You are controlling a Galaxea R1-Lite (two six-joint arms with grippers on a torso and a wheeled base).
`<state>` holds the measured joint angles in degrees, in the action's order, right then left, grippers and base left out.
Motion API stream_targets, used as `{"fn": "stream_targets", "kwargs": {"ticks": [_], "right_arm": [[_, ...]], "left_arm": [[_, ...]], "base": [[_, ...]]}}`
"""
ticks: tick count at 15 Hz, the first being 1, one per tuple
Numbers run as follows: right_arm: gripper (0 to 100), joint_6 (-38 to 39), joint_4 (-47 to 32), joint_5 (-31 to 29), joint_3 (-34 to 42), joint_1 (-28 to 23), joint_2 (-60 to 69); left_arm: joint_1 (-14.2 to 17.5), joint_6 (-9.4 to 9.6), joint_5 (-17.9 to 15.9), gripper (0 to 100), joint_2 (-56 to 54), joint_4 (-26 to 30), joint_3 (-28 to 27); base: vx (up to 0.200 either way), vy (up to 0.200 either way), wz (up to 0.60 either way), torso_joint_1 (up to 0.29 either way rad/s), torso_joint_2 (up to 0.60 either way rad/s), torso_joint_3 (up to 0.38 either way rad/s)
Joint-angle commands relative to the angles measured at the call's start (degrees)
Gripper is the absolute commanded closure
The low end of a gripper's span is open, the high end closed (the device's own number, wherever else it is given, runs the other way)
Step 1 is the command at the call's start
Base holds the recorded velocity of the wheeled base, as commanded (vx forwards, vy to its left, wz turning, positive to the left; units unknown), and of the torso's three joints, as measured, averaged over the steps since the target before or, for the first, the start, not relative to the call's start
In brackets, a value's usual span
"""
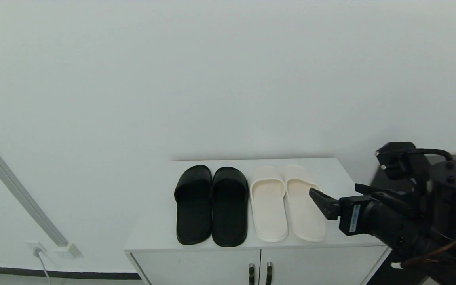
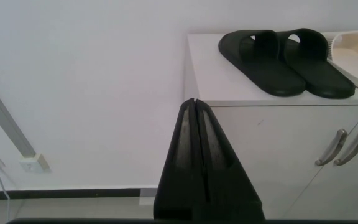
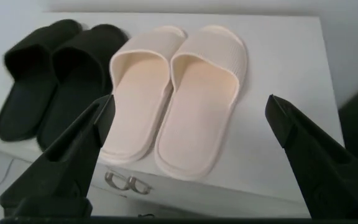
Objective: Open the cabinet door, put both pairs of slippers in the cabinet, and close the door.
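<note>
Spread right jaws face white slippers (image 3: 197, 99), left jaws pressed together; both pairs atop shut cabinet (image 1: 196, 269).

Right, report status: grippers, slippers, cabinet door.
Left gripper shut, empty, left of the cabinet. Right gripper open, near the white slippers. Black slippers beside them on top; doors shut. Handles unobstructed.
</note>
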<state>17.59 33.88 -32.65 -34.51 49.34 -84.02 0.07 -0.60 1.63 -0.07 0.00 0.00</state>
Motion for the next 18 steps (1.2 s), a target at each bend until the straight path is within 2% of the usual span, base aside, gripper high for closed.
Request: {"fn": "stream_targets", "kwargs": {"ticks": [1, 5, 9, 18], "right_arm": [[0, 1.92, 0.22, -2.16, -2.58, 2.70, -7.30], [0, 3.94, 1.72, -5.06, -4.16, 4.28, -14.33], [0, 3.59, 10.60, -6.99, -6.53, 3.22, -24.00], [0, 1.66, 10.86, -7.43, -17.43, -2.49, -34.02]], "left_arm": [[0.01, -0.02, 0.04, 100, 0.07, 0.00, 0.00], [0.01, -0.02, -0.32, 100, 0.07, 0.00, -0.09], [0.01, -0.02, -0.32, 100, 0.07, 0.00, -0.09], [0.01, -0.02, -0.32, 100, 0.07, 0.00, -0.09]], "base": [[0.000, 0.000, 0.00, 0.000, 0.00, 0.000], [0.000, 0.000, 0.00, 0.000, 0.00, 0.000], [0.000, 0.000, 0.00, 0.000, 0.00, 0.000], [0.000, 0.000, 0.00, 0.000, 0.00, 0.000]]}}
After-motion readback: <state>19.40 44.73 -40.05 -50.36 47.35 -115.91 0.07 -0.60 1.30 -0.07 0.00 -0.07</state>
